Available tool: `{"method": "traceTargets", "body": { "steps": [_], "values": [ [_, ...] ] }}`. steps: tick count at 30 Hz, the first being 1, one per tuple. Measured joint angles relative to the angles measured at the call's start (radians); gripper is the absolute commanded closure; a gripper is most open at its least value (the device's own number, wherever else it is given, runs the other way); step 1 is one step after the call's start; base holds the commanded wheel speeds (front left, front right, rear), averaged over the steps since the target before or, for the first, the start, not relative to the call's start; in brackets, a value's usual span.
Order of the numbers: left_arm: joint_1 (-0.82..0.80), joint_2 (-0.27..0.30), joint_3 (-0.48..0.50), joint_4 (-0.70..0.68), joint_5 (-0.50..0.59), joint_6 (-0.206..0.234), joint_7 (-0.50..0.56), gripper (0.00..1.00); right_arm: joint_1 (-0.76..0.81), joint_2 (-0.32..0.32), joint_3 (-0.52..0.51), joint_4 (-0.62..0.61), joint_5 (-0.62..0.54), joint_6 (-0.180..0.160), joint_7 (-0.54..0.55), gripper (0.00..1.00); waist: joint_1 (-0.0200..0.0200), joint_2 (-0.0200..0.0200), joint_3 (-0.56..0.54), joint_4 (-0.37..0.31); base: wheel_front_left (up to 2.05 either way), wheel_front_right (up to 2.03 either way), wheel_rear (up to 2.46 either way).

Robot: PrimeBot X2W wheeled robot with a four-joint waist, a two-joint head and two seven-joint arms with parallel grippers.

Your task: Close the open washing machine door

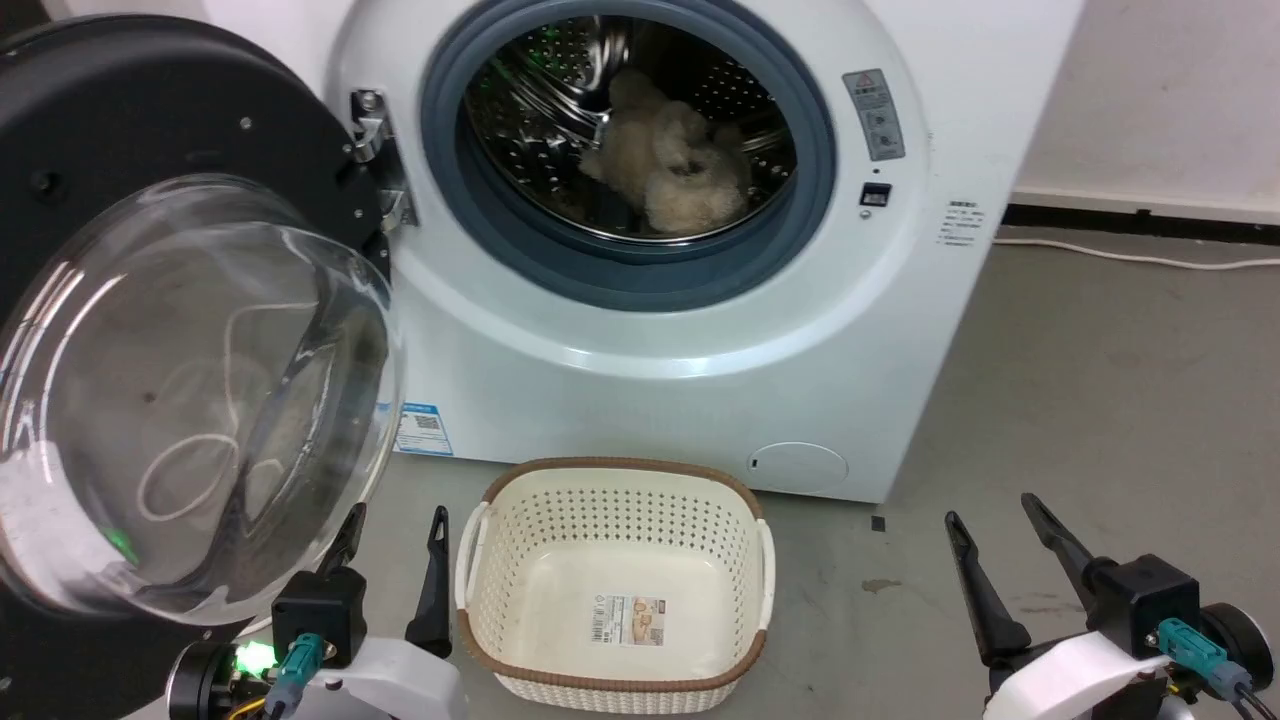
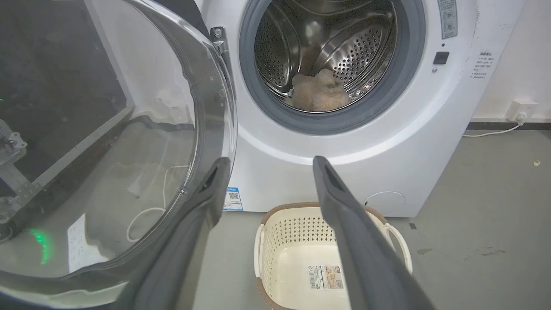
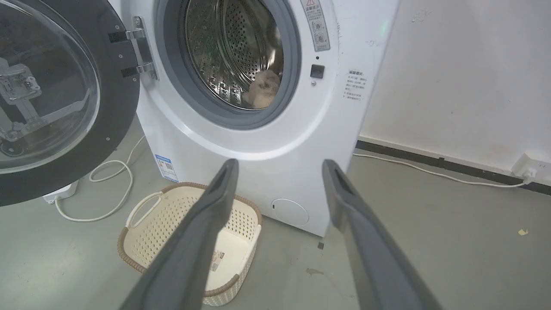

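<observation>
The washing machine (image 1: 700, 330) stands on the grey floor (image 1: 1100, 400) against a pale wall, its round opening facing the robot. The washing machine door (image 1: 190, 390) hangs wide open on the robot's left, swung out from the metal hinge (image 1: 375, 150) at the left side of the opening. Its black rim and bulging clear glass bowl face the camera in the head view.

The grey rubber gasket (image 1: 620, 270) rings the steel perforated drum, and a fluffy cream plush item (image 1: 665, 165) lies at the drum's bottom. A blue sticker (image 1: 420, 428) sits low on the machine's front, at its left corner.

A cream perforated basket (image 1: 620, 468) with a brown woven rim stands on the floor just in front of the machine's base, between the two arms.

The left end effector (image 1: 397, 520) is spread wide and holds nothing. Its outer finger lies at the lower edge of the door's glass bowl, and whether it touches the glass cannot be told. The right end effector (image 1: 990, 510) is likewise spread and empty, well apart from the door and to the right of the basket.

A white cable (image 3: 116, 189) loops on the floor below the open door, and another runs along the wall to a socket (image 3: 531, 165).
</observation>
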Motion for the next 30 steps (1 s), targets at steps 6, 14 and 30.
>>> {"method": "traceTargets", "body": {
  "steps": [6, 14, 30],
  "values": [
    [0.000, 0.002, -0.008, 0.001, 0.000, 0.001, -0.011, 0.00, 0.006, -0.001, 0.001, 0.005, 0.007, 0.000, -0.012, 0.00, 0.0000, 0.0000, -0.005, 0.032, 0.00, 0.00, 0.00],
    [0.001, 0.008, -0.024, -0.003, 0.000, 0.010, -0.031, 0.00, 0.009, -0.013, 0.028, 0.017, 0.011, 0.000, -0.032, 0.00, 0.0000, 0.0000, -0.005, 0.100, 0.00, 0.00, 0.00],
    [0.026, 0.010, -0.047, -0.040, 0.000, 0.053, -0.073, 0.00, -0.028, -0.062, 0.123, 0.065, 0.053, 0.000, -0.074, 0.00, 0.0000, 0.0000, 0.008, 0.192, 0.00, 0.00, 0.00]
  ]
}}
